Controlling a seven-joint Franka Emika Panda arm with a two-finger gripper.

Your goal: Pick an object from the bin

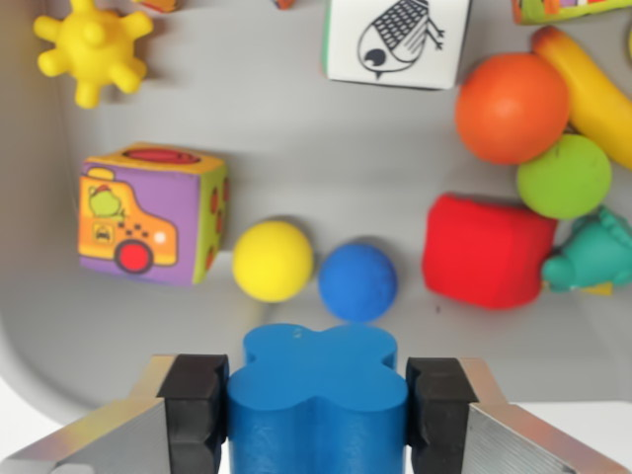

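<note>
Gripper (316, 410): at the bottom edge of the wrist view, jaws clamped on the blue clover-shaped block (318, 400), one black pad against each of its sides.
Blue clover-shaped block: held between the pads, its four-lobed top facing the camera, above the near rim of the grey bin (296, 138).
Blue ball (357, 281): on the bin floor just beyond the held block, beside the yellow ball (273, 260) on its left.
Picture cube (150, 212): left of the yellow ball, purple and orange with a taxi picture on the side.
Yellow spiky ball (94, 49): top left corner of the bin.
White cube with a bird drawing (397, 39): top middle, cut by the frame edge.
Red block (487, 252): right of the blue ball, rounded corners.
Orange ball (512, 107): upper right, touching the green ball (564, 176) below it and the yellow banana (591, 89) behind.
Teal toy (592, 252): right edge, against the red block; its form is unclear.
</note>
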